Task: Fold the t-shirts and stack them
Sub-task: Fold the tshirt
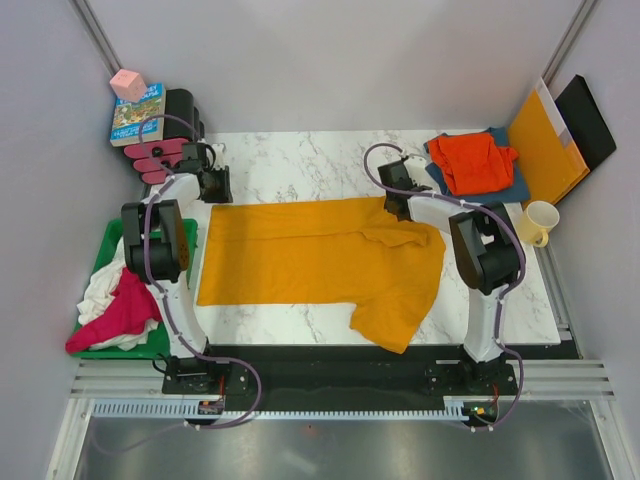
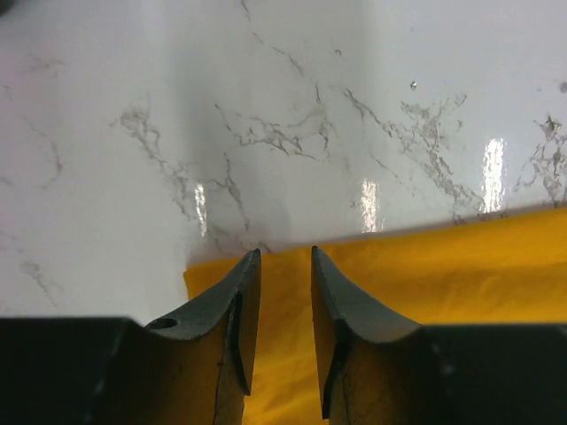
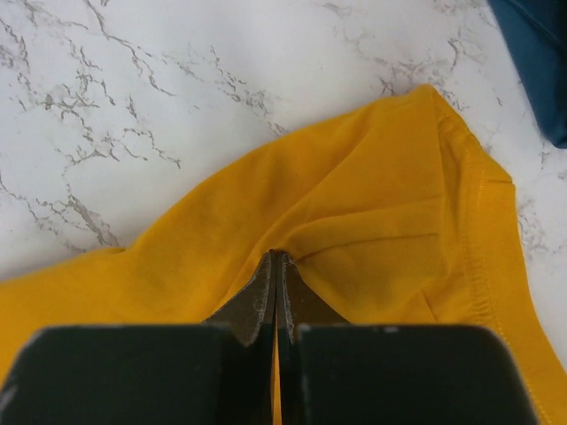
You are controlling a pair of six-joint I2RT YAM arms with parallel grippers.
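Green tray (image 1: 108,240) holds white shirt (image 1: 98,290) and magenta shirt (image 1: 120,312); right gripper (image 3: 277,258) clenched on mustard shirt (image 1: 300,255), left gripper (image 2: 285,258) parted over its corner.

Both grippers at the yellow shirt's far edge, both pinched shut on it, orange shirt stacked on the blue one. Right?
Not both. The left gripper is open, jaws apart over the yellow shirt's far corner, as the left wrist view shows; only the right gripper is shut on it. The orange shirt does lie on the blue shirt.
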